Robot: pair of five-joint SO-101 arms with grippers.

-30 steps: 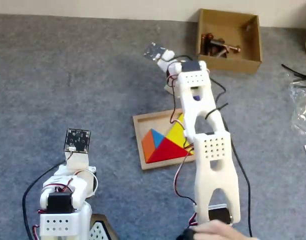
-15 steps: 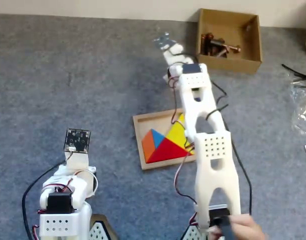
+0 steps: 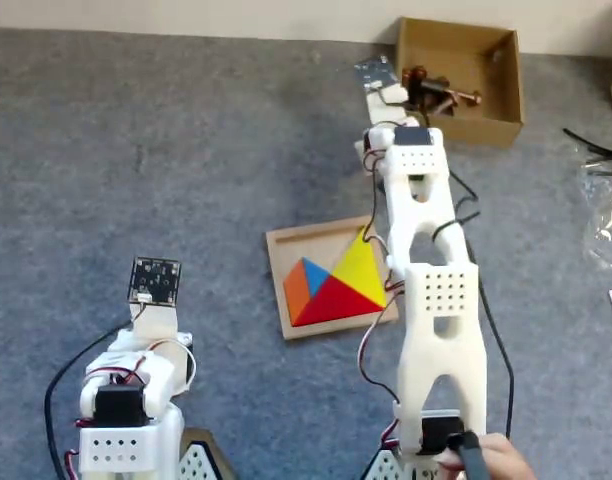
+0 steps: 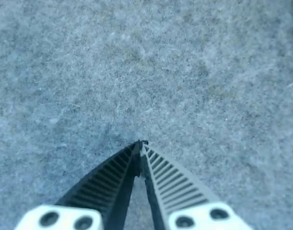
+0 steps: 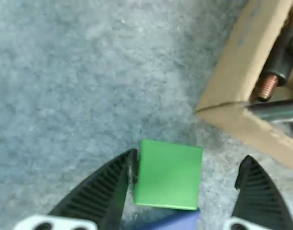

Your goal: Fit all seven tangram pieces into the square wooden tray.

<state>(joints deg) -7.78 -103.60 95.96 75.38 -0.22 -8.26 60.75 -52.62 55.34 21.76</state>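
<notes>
the right gripper [image 5: 189, 158] gapes around a green square [image 5: 168, 175] at one o'clock of the tray [image 3: 286, 290], beside the box [image 5: 242, 120], while the left gripper [image 4: 141, 143] is clenched.

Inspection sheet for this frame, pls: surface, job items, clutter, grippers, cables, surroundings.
Surface: grey carpet covering the table.
Job's things: wooden tray holds red triangle, yellow triangle, blue triangle and orange piece; green square on the carpet beside the cardboard box, blue piece next to it.
Clutter: cardboard box with metal parts; plastic bag at the edge.
Grippers: left gripper shut over bare carpet; right gripper open, fingers either side of the green square.
Cables: wires along the right arm; black cable by the left arm.
Surroundings: pale strip beyond the carpet's far edge.
</notes>
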